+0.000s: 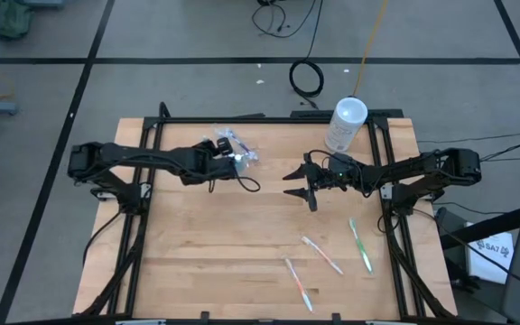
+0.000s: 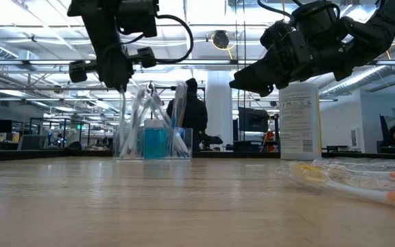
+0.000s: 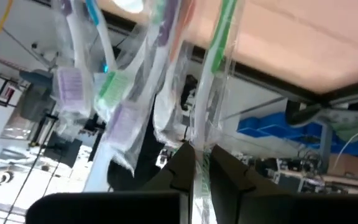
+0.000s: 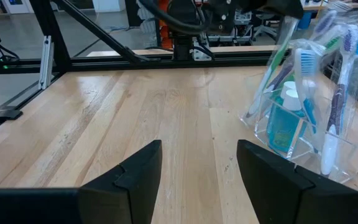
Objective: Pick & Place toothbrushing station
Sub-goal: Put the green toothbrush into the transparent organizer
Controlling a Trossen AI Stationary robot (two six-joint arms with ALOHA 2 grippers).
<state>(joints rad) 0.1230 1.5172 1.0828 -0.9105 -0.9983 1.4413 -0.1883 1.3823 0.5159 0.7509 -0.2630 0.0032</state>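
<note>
A clear plastic holder stands on the table's far middle. It holds several wrapped toothbrushes upright and a teal bottle. My left gripper hovers just above it and is shut on a green-handled wrapped toothbrush. My right gripper is open to the right of the holder, above the table, with nothing between its fingers. Three more toothbrushes lie flat on the table's near right. My left gripper pinches the upper end of the wrapped green toothbrush between its two fingers. It comes slanting down from above. The brush hangs below the fingers, slanting down to the holder's side. I cannot tell whether its lower end rests on anything.
A tall white canister stands at the far right edge, behind my right arm. Bare wood lies between the holder and the loose toothbrushes. The black frame rails border the table.
</note>
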